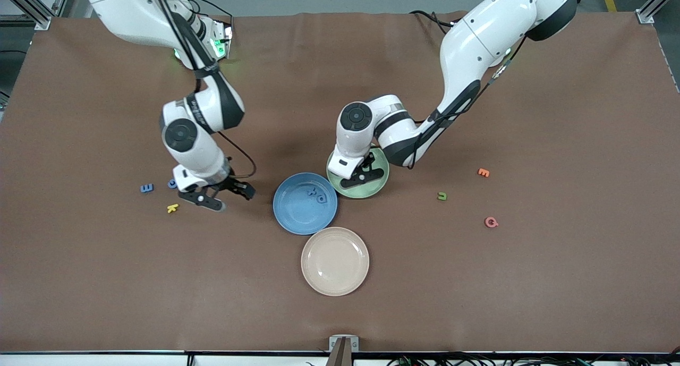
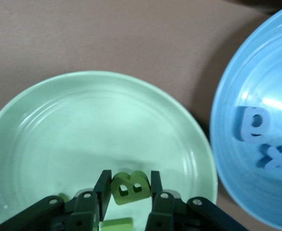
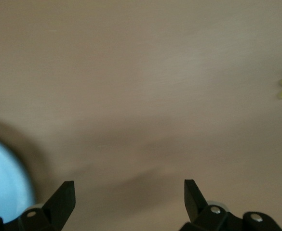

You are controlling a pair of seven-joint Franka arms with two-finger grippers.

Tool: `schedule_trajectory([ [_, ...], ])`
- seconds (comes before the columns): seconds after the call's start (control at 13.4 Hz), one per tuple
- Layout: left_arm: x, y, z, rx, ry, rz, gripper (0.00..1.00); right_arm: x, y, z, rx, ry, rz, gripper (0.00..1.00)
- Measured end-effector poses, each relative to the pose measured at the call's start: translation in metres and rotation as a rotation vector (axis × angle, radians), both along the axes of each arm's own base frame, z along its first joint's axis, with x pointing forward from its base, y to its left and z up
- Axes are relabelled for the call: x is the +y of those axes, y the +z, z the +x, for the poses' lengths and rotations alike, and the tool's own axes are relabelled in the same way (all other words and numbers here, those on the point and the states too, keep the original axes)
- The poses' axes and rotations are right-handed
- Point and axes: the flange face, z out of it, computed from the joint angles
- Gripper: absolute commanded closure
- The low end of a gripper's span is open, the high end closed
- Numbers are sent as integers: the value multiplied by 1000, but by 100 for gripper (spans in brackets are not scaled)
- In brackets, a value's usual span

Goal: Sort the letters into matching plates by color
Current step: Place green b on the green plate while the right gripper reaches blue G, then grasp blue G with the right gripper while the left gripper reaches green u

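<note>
My left gripper [image 2: 129,180] is shut on a green letter B [image 2: 129,187], held just above the pale green plate [image 2: 83,125]. Another green letter [image 2: 115,224] lies in that plate under the fingers. In the front view this gripper [image 1: 363,176] is over the green plate [image 1: 378,186]. The blue plate [image 1: 305,203] beside it holds two blue letters [image 1: 320,198], also seen in the left wrist view. My right gripper [image 1: 226,197] is open over bare cloth, between the blue plate and two loose blue letters [image 1: 146,188]. A green letter [image 1: 442,196] lies toward the left arm's end.
A beige plate [image 1: 334,261] sits nearer the front camera than the blue plate. A yellow letter [image 1: 172,208] lies close to my right gripper. An orange letter [image 1: 483,172] and a pink letter [image 1: 491,222] lie toward the left arm's end.
</note>
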Motion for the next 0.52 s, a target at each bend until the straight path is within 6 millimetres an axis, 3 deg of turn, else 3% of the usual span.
schedule_trajectory([
  [0.07,-4,-2,2,-5,1,-2,76,-25,-7,-6,-5,29,-3,0],
  [0.22,-6,-6,7,-8,8,-4,41,-77,-21,-14,-11,89,-12,0],
  [0.3,-5,-7,9,-7,11,-5,17,-100,-26,-16,-7,114,-18,0],
  [0.45,-5,-6,12,-11,16,-8,1,-137,-31,-18,2,155,-26,0],
  [0.52,-4,-4,15,-15,19,-11,1,-152,-32,-18,4,169,-29,0],
])
